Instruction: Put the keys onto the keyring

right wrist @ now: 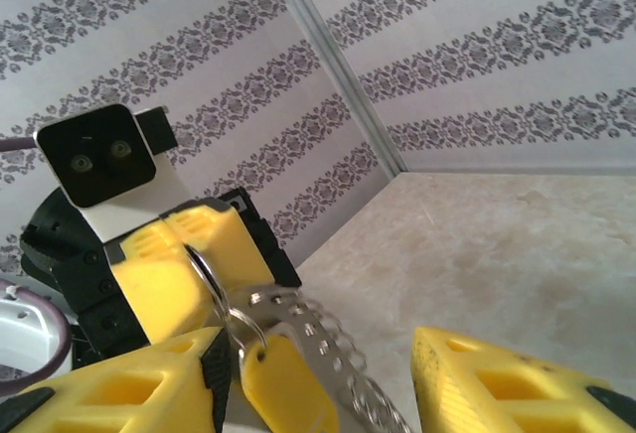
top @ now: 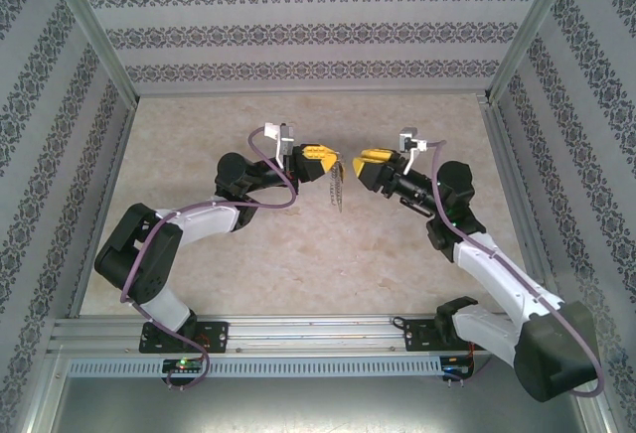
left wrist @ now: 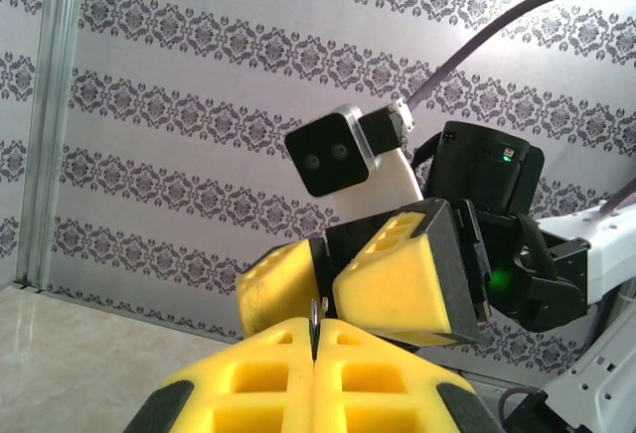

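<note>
From above, the left hand (top: 330, 158) and the right hand (top: 360, 162) face each other tip to tip above the middle of the counter (top: 298, 264), a little toward 12 o'clock. The keyring (top: 338, 190) hangs between them, its silvery chain links (top: 339, 195) dangling toward 6 o'clock from the left hand's tip. The left hand is at 9 o'clock of it and the right hand at 3 o'clock. The key cannot be made out from here.

In the left wrist view, the left hand (left wrist: 314, 339) sits at 6 o'clock with its yellow fingers (left wrist: 248, 383) pressed together on a thin metal sliver of the keyring (left wrist: 316, 314) that stands up between them. Just past it, toward 12 o'clock, is the right hand (left wrist: 328, 279), its two fingers slightly apart, with a dark wrist camera (left wrist: 333, 150) above it and the patterned wall (left wrist: 199, 75) behind.

In the right wrist view, the right hand (right wrist: 323, 363) has its fingers (right wrist: 129, 393) spread wide at 7 and 5 o'clock. The left hand (right wrist: 199, 254), at 9 o'clock, is clamped on the keyring (right wrist: 204, 266). The chain links (right wrist: 318, 339) run down toward 6 o'clock through the gap. The key (right wrist: 288, 388), with its yellow head, hangs from a small ring just beside the right hand's 7 o'clock finger. I cannot tell whether it touches that finger.
</note>
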Available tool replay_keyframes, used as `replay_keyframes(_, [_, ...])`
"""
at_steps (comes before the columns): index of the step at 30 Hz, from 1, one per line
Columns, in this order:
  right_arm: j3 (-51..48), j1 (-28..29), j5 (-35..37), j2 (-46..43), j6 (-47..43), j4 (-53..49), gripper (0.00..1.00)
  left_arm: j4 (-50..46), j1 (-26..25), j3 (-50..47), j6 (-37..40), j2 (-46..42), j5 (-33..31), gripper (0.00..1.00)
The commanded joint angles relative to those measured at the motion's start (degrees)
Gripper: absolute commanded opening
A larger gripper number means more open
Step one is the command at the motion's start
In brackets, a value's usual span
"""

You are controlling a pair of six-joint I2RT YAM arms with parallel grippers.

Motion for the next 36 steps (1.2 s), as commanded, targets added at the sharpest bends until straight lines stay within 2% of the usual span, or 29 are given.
replay_keyframes(1, [3.0,0.8,-3.9,1.7,0.9,5.7,0.52,4.8,0.3,1.4,-2.1,-0.3,1.9,0.00])
replay_keyframes(14, [5.0,1.6,-11.1,7.1,3.4,11.6,0.48,4.2,0.4,2.5,-3.6,0.0,2.4,0.00])
replay_keyframes(24, [5.2,1.9,-12.4,8.6,3.6,13.1,0.27,4.3,0.4,2.6,-3.7,0.5,2.2,0.00])
replay_keyframes(30, [5.3,2.0,-13.0,8.7,3.6,13.6,0.20,4.2,0.4,2.8,-4.0,1.0,2.2,0.00])
replay_keyframes(32, [5.4,2.0,-13.3,8.8,3.5,13.5,0.10,4.3,0.3,2.8,-4.0,1.1,2.2,0.00])
replay_keyframes(35, [5.2,1.9,-13.4,8.8,3.3,13.4,0.00,4.4,0.3,2.9,-4.0,1.3,1.9,0.00])
replay_keyframes(36, [5.1,1.9,-13.4,8.8,3.1,13.2,0.00,4.4,0.4,2.9,-4.1,1.3,1.8,0.00])
